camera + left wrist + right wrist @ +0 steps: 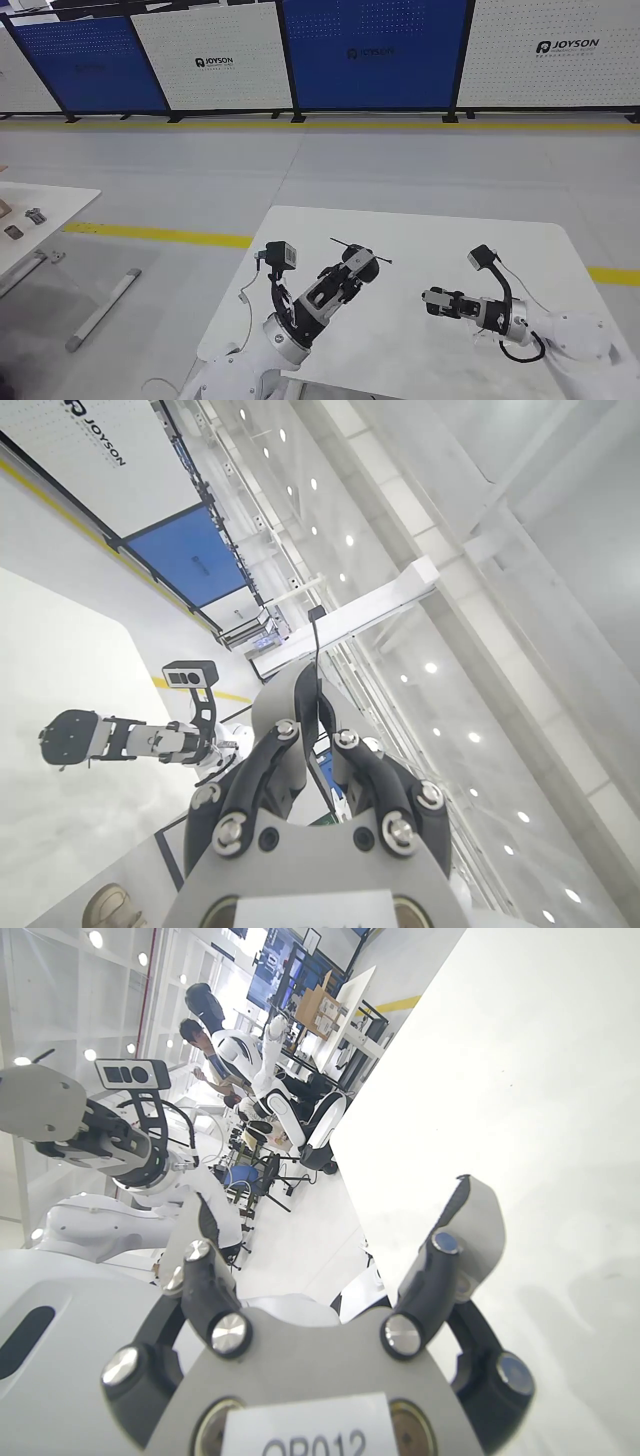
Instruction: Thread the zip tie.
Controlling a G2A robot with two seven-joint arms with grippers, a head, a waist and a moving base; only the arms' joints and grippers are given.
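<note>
Over the white table (450,225), my left gripper (357,262) is clamped on the black zip tie (316,637). It holds the tie clear of the tabletop, with the long axis running side to side and one free end pointing toward my right arm. My right gripper (432,300), fingers spread apart and holding nothing, hovers near that end but not touching it, a little closer to my body. As I judge it, the threading turns on bringing the right gripper across to meet that free end along the strap's line.
</note>
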